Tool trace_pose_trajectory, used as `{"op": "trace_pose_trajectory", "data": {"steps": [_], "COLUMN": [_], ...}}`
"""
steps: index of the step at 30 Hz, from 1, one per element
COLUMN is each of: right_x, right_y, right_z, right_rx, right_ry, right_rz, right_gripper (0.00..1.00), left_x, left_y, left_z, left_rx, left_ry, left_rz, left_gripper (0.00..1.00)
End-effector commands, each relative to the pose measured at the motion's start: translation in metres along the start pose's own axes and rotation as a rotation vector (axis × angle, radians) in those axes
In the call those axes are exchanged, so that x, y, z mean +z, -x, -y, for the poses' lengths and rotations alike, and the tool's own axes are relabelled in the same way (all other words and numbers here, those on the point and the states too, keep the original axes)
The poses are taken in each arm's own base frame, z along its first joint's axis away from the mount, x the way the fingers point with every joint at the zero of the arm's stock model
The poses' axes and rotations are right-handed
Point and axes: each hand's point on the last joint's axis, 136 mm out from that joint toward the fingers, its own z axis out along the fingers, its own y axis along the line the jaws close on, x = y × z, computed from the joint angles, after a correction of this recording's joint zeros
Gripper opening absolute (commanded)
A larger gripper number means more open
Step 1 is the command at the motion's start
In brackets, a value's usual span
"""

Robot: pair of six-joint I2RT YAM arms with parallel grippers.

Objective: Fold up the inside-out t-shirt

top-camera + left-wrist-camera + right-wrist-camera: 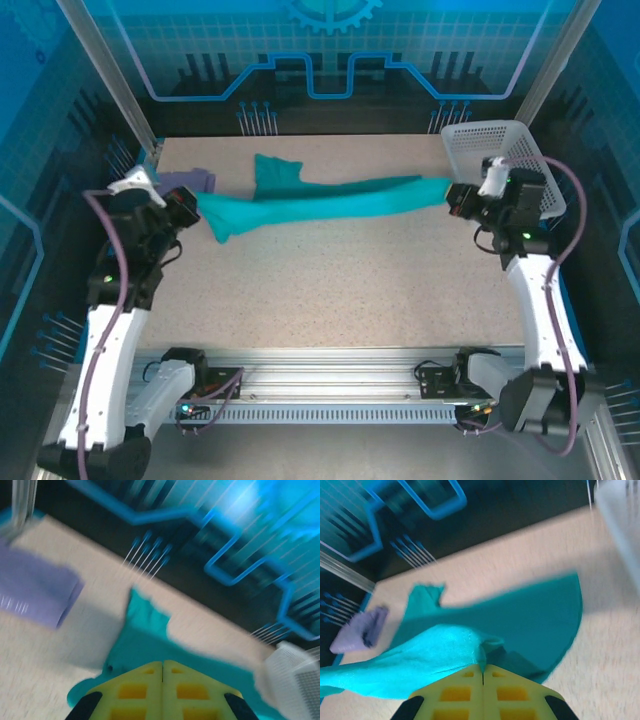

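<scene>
Overhead, t-shirt point(330, 205) stretched taut (left wrist view blurred).

The near half of the worktop point(340, 290) lies bare from side to side, with room for a claw to pass. Across the far half the teal t-shirt point(320, 205) runs as a stretched band between the left claw point(192, 207) and the right claw point(455, 197) (both clamped on it), barring the way front to back. A white basket point(500, 150) crowds the far right corner. A lavender garment point(190, 182) lies far left, just behind the left claw.
</scene>
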Motion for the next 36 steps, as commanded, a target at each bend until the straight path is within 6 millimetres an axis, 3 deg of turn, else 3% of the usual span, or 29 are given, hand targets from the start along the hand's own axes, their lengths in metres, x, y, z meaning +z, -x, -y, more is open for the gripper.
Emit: {"op": "trace_pose_trajectory", "data": {"steps": [1,5,7,8,10,12,15,20,24,26,28,31,36], "right_x": [-0.053,-0.120,-0.147,-0.157,-0.163,-0.155,-0.127,-0.057,-0.011,0.005,0.014,0.014,-0.020], "right_y": [0.035,0.067,0.076,0.080,0.085,0.088,0.097,0.114,0.125,0.129,0.130,0.131,0.134], "right_z": [-0.031,-0.070,-0.083,-0.087,-0.090,-0.089,-0.080,-0.051,-0.035,-0.030,-0.031,-0.036,-0.056], "right_rx": [-0.095,-0.200,-0.234,-0.247,-0.251,-0.241,-0.218,-0.177,-0.165,-0.159,-0.160,-0.182,-0.222], "right_ry": [-0.016,-0.020,-0.034,-0.040,-0.041,-0.032,-0.020,-0.021,-0.014,-0.009,0.001,0.008,0.026], "right_rz": [0.110,0.260,0.320,0.347,0.375,0.366,0.334,0.265,0.240,0.221,0.201,0.197,0.237], "right_gripper": [0.00,0.00,0.00,0.00,0.00,0.00,0.00,0.00,0.00,0.00,0.00,0.00,0.00], "left_x": [-0.054,-0.112,-0.126,-0.126,-0.106,-0.073,-0.019,0.066,0.118,0.133,0.138,0.130,0.081], "left_y": [0.051,0.106,0.124,0.130,0.133,0.129,0.127,0.128,0.127,0.126,0.126,0.130,0.142], "left_z": [0.030,0.065,0.073,0.074,0.076,0.078,0.075,0.072,0.072,0.072,0.074,0.080,0.094], "left_rx": [0.050,0.086,0.099,0.104,0.113,0.109,0.114,0.135,0.155,0.168,0.177,0.178,0.165], "left_ry": [-0.059,-0.139,-0.141,-0.129,-0.101,-0.090,-0.053,-0.002,0.005,0.013,0.006,-0.020,-0.080], "left_rz": [0.137,0.291,0.343,0.351,0.310,0.250,0.198,0.152,0.127,0.114,0.105,0.114,0.174], "left_gripper": [0.00,0.00,0.00,0.00,0.00,0.00,0.00,0.00,0.00,0.00,0.00,0.00,0.00]}}
